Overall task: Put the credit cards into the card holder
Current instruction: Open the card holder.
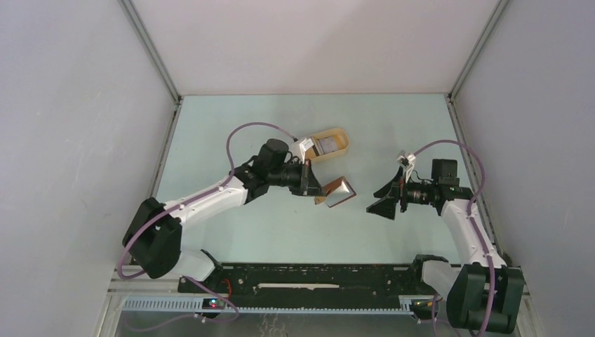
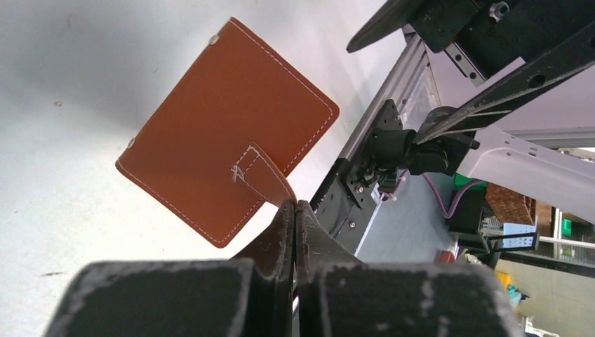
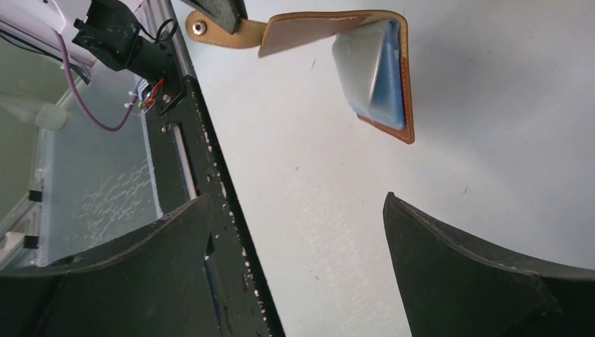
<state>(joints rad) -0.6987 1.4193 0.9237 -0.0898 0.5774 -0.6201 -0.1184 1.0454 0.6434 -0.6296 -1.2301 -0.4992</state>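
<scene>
Left gripper is clenched on the strap of the card holder, which hangs clear of the table by that tab alone, its brown leather back facing the left wrist camera. The leather looks light and soft, so I judge it will swing or fold if pushed, and a hold on the strap alone gives little to brace against when a card is pressed in. Just behind it the tan tray lies on the table with one grey card in it. That card looks thin, stiff and probably slick, and is best taken by its edges. In the right wrist view the holder gapes a little, and clear, bluish plastic sleeves show inside it. Right gripper stands with jaws wide apart, holding nothing, near the holder's open side but not touching it. The tabletop is pale and matte, plain white walls close three sides, and there is ample room between the arms.
</scene>
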